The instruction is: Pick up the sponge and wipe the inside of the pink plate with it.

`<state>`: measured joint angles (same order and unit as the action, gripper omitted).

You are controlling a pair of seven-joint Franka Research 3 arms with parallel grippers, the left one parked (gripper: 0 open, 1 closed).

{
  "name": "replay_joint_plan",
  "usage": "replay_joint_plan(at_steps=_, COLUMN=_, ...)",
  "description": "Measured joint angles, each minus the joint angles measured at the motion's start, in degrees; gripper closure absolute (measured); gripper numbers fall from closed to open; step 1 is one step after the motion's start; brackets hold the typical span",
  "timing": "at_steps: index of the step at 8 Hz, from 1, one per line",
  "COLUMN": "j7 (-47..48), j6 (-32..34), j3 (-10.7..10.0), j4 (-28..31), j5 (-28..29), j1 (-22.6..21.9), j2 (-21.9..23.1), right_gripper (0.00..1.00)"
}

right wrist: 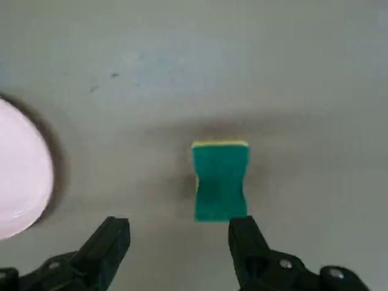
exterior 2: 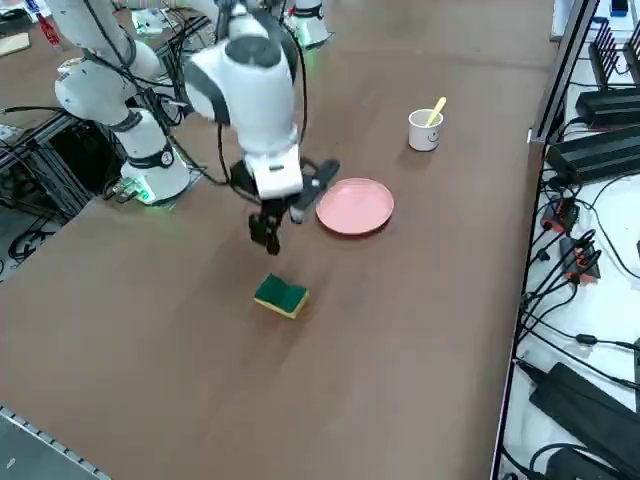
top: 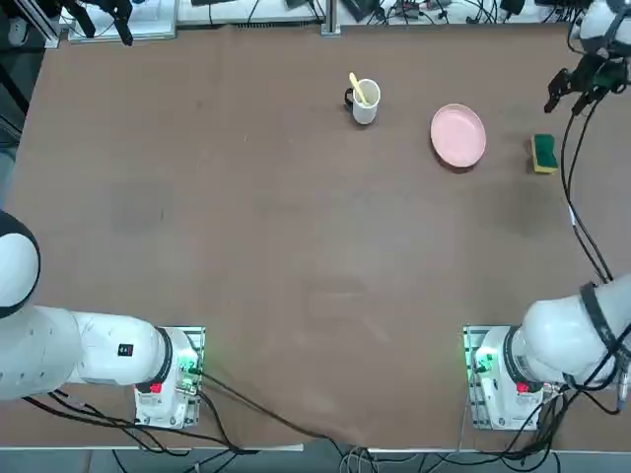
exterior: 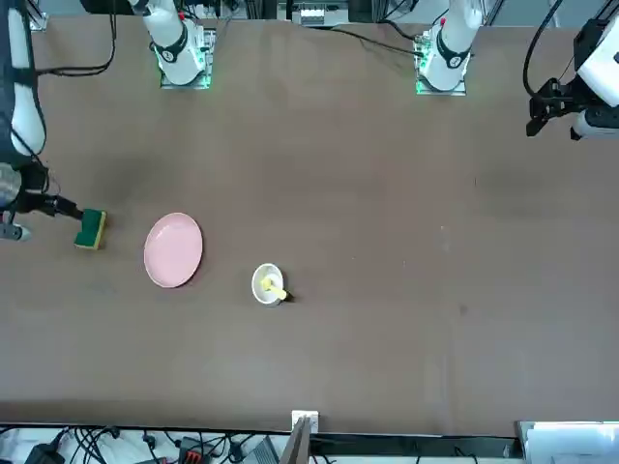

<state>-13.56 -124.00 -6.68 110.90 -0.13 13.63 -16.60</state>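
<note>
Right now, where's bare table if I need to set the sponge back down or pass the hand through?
The wide stretch between the arm bases and the row of white mug, pink plate and sponge is bare. Narrow bare gaps separate those three. It is tightest at the sponge, where the open right gripper hangs above it.

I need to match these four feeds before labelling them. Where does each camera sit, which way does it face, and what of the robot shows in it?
Top: overhead, looking down; both arm bases at the bottom edge, right tool near the sponge.
Front: across the table, facing the robot; bases at the top, right tool at far left.
Right side: raised, diagonal; the right arm above the sponge.
Right wrist: on the arm; open tool, sponge ahead.
All four share the sponge and pink plate.
</note>
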Motion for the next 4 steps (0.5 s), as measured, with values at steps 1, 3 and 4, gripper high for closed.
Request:
replay_joint_plan(at_steps=1, j7=-1.36, j6=-2.34, j3=-0.01, j4=0.20, j5=0.00, j1=0.79, j2=-2.39, right_gripper=0.03)
replay_joint_plan(at_steps=3, j7=-2.94, j6=-6.69, j3=-0.01, j4=0.32, j5=0.00, j1=2.30, j2=-6.89, right_gripper=0.15)
replay_joint_plan(at_steps=4, j7=-3.54, j6=-8.57, j3=-0.01, j4=0.34, j5=0.00, j1=2.76, j2=-8.70, right_gripper=0.18)
